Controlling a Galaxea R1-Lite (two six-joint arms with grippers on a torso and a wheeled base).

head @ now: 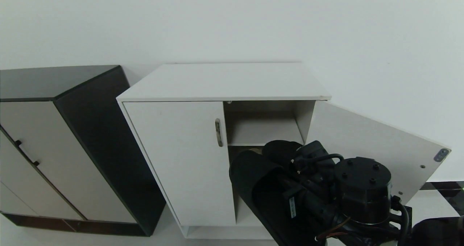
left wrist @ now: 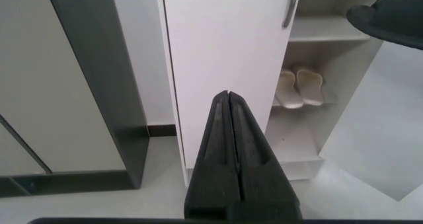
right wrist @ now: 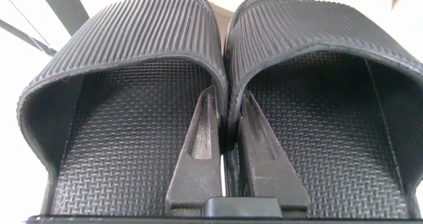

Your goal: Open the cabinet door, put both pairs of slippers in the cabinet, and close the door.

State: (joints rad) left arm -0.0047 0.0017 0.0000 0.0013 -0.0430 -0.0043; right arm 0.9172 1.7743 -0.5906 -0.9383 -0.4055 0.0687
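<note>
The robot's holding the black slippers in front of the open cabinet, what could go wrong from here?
The fingers of the right gripper pinch only the touching inner walls of the black ribbed rubber slippers, so one might slip free. The wide pair could catch the edge of the closed white cabinet door. It might bump the cream slippers inside.

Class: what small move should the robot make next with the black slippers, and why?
Probably ease the right claw forward to carry the black slippers into the open right side of the cabinet. The claw pinches both by their inner edges, the door stands open, and the white slippers already lie on a shelf inside.
</note>
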